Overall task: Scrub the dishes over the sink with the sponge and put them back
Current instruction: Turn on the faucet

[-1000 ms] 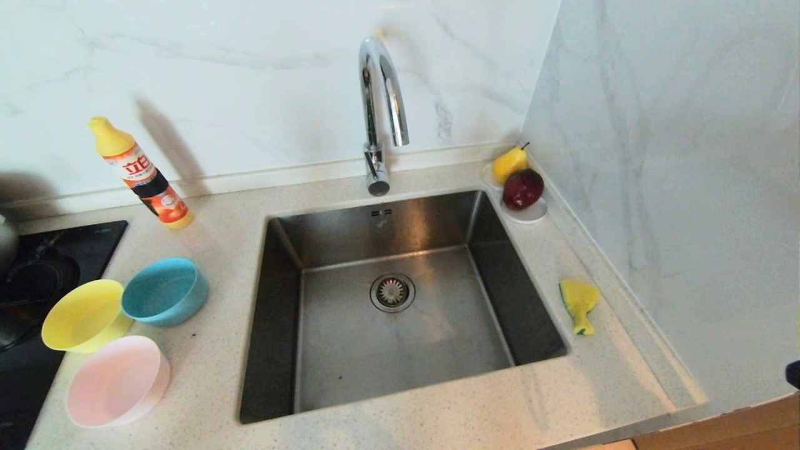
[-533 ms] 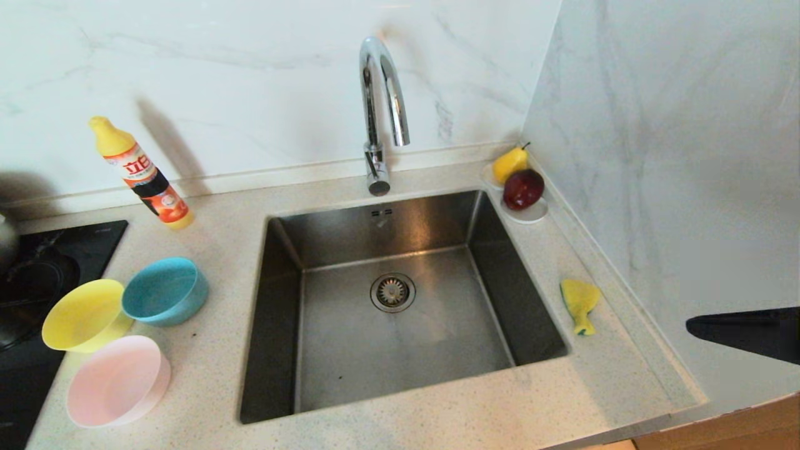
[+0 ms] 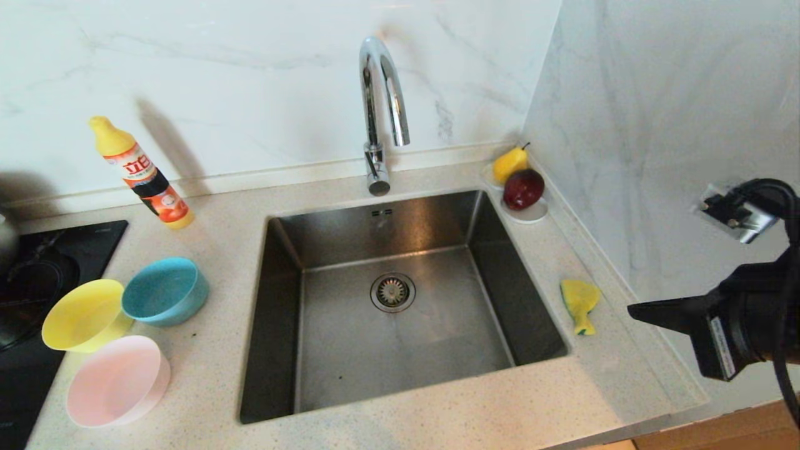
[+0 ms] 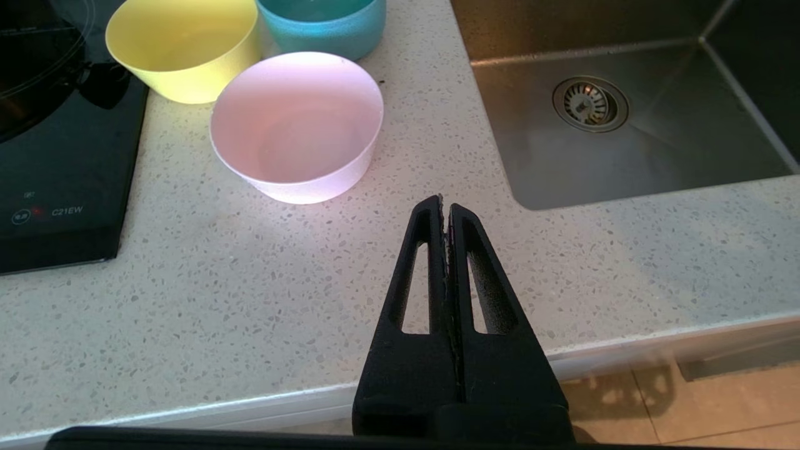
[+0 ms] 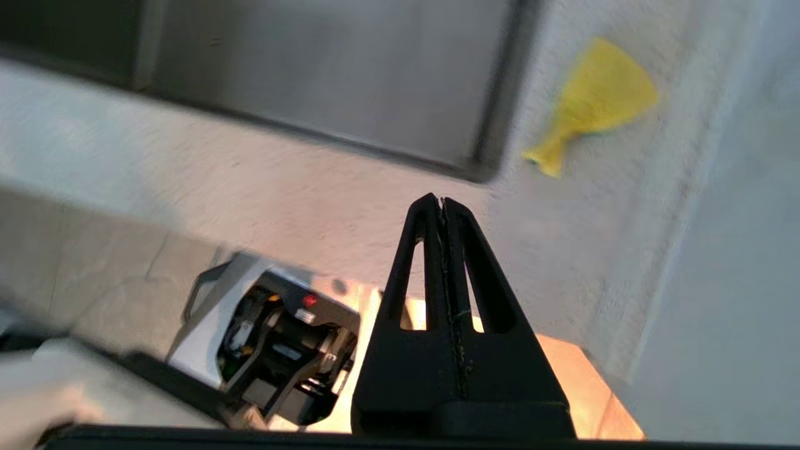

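Note:
Three bowls stand left of the sink (image 3: 284, 312): yellow bowl (image 3: 84, 314), light blue bowl (image 3: 164, 291), pale pink bowl (image 3: 117, 380). The yellow sponge (image 3: 579, 302) lies on the counter right of the basin, also seen as the sponge (image 5: 594, 100) in the right wrist view. My right gripper (image 3: 634, 310) comes in from the right edge, shut and empty, its tip a short way right of the sponge and above the counter. My left gripper (image 4: 445, 205) is shut and empty over the counter's front, near the pink bowl (image 4: 297, 125); it is outside the head view.
A chrome tap (image 3: 381, 112) arches over the basin's back edge. A detergent bottle (image 3: 140, 174) leans at the back left. A black hob (image 3: 37, 281) lies at far left. A saucer (image 3: 531, 215) with a pear and red fruit sits in the back right corner by the side wall (image 3: 656, 156).
My right arm has swung into the head view from the lower right edge, its shut gripper now pointing left toward the sponge. Bowls, sponge and left gripper have not moved.

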You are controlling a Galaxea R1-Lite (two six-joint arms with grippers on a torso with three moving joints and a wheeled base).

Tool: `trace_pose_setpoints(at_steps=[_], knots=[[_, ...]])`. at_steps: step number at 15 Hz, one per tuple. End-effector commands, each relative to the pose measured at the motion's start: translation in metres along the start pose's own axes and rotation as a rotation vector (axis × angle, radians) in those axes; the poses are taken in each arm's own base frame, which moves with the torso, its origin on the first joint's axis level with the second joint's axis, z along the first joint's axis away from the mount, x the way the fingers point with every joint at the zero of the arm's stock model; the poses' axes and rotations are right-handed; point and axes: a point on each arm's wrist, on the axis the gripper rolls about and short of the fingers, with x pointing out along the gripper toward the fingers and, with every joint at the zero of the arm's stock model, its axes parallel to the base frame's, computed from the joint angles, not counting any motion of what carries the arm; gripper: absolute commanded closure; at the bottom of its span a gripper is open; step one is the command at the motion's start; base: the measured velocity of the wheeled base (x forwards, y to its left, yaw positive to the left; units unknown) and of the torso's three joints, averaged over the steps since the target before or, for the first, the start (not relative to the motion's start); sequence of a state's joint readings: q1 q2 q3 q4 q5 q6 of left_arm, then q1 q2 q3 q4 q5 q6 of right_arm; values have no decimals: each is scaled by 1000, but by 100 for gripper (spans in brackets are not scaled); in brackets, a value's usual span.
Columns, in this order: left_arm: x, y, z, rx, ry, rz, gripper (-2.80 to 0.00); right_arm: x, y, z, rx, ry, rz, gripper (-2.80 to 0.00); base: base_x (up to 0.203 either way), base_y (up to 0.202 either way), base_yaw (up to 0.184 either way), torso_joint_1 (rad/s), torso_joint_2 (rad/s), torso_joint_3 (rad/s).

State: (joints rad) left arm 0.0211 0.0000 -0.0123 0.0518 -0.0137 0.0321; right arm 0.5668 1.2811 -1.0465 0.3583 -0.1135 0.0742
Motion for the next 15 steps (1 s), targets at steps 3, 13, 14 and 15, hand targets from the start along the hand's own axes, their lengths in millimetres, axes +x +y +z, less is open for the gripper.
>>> trace_pose_setpoints(at_steps=[3, 13, 14, 15], knots=[[0, 0, 0, 0, 2, 0, 0, 22, 8, -5, 51, 65, -136, 0, 0, 0, 0, 0, 0, 0], [0, 0, 0, 0, 2, 0, 0, 52, 11, -27, 204, 185, -258, 0, 0, 0, 0, 0, 0, 0], [0, 0, 0, 0, 2, 0, 0, 58, 11, -31, 229, 204, -268, 0, 0, 0, 0, 0, 0, 0], [0, 0, 0, 0, 2, 0, 0, 60, 12, -32, 244, 211, -270, 0, 0, 0, 0, 0, 0, 0]])
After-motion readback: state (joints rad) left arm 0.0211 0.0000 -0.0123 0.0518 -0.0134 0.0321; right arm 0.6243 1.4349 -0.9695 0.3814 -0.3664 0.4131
